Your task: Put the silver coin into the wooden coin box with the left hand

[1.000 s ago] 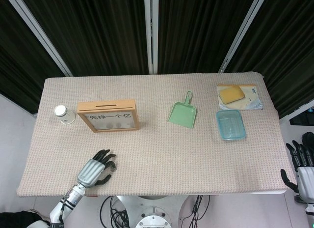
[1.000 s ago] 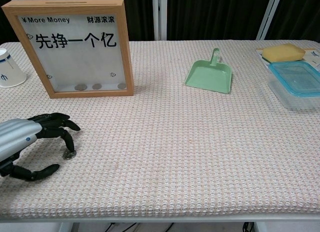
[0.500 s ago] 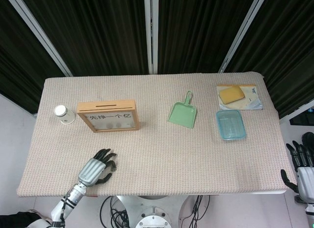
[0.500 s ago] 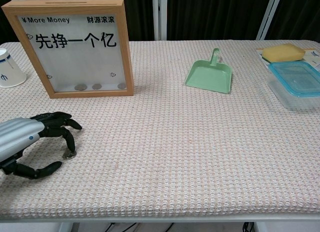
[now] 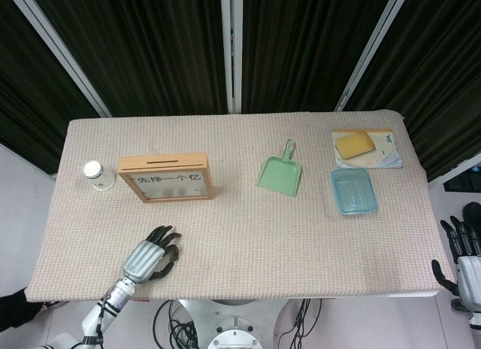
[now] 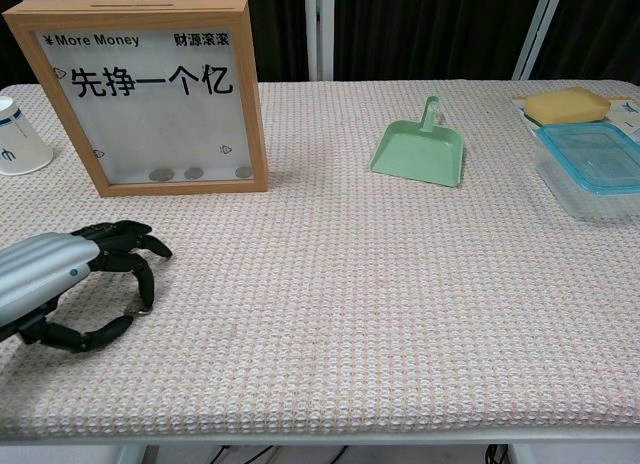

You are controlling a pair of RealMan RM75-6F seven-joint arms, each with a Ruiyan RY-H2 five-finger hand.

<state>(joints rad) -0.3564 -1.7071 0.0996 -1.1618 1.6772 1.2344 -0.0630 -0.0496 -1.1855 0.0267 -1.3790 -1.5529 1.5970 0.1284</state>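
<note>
The wooden coin box (image 5: 165,177) (image 6: 140,94) stands upright at the back left, with a slot in its top edge and a few coins behind its window. My left hand (image 5: 147,259) (image 6: 70,279) lies low on the cloth in front of the box, fingers curved down and thumb held apart. The silver coin (image 6: 143,308) shows only as a sliver under a fingertip, which touches it; the coin lies flat on the cloth. In the head view the fingers hide it. My right hand (image 5: 466,251) hangs off the table's right edge, fingers spread, holding nothing.
A white paper cup (image 5: 98,175) (image 6: 20,134) stands left of the box. A green dustpan (image 5: 280,173) (image 6: 420,149) lies mid-table. At the right are a clear blue-lidded container (image 5: 352,190) (image 6: 590,164) and a yellow sponge (image 5: 355,145) (image 6: 567,104) on a booklet.
My left hand has slid a little to the right and forward, and its fingertips now cover most of the coin. The right hand has hardly moved.
</note>
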